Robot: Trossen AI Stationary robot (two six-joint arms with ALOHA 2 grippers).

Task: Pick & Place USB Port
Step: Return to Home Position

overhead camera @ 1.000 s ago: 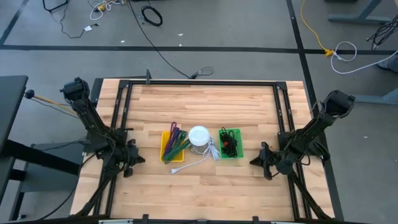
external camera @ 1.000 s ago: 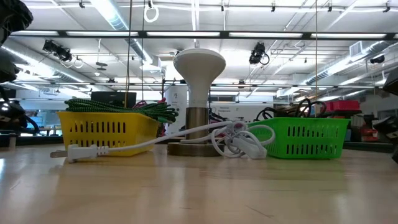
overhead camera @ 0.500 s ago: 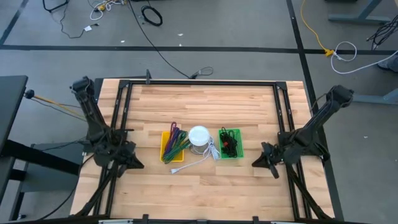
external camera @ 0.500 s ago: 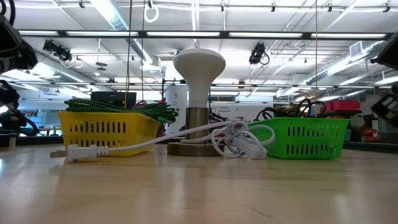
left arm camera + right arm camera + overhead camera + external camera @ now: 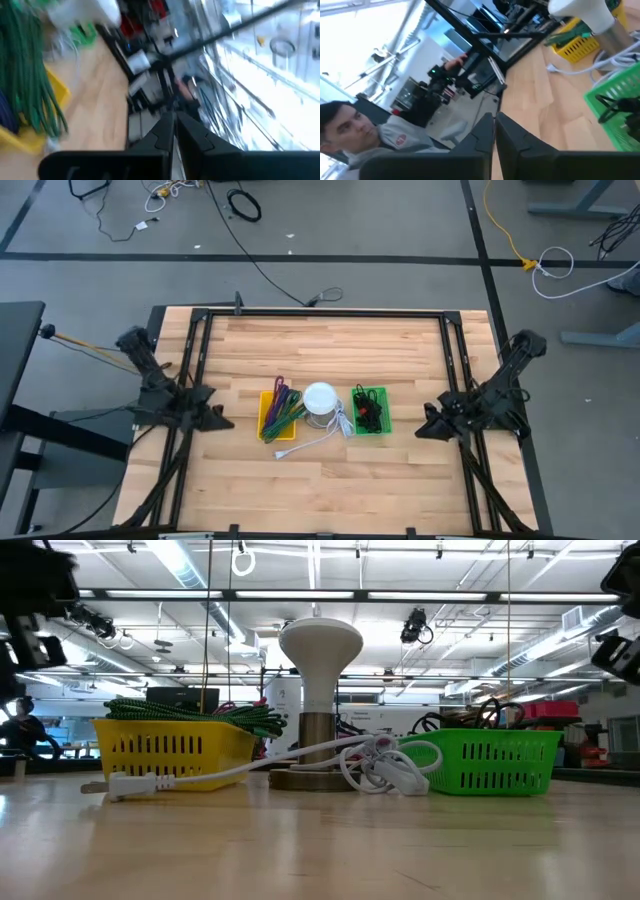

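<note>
A yellow basket of green and purple cables stands at mid-table, left of a white lamp. Right of the lamp is a green basket of black cables. A white cord runs from the lamp's base to a plug lying on the table in front of the yellow basket. I cannot make out a USB port as such. My left gripper hovers shut by the left rail, pointing level toward the baskets. My right gripper hovers shut by the right rail, also level. Neither holds anything.
Black frame rails run along the table's left, right and far edges. Bare wood lies between each gripper and the baskets and along the near side. A person shows beyond the table in the right wrist view.
Both grippers have risen from near the tabletop and swung from pointing down to pointing level, shifting a little toward the table's far edge. Both have stayed shut. The baskets, lamp and cord have kept still.
</note>
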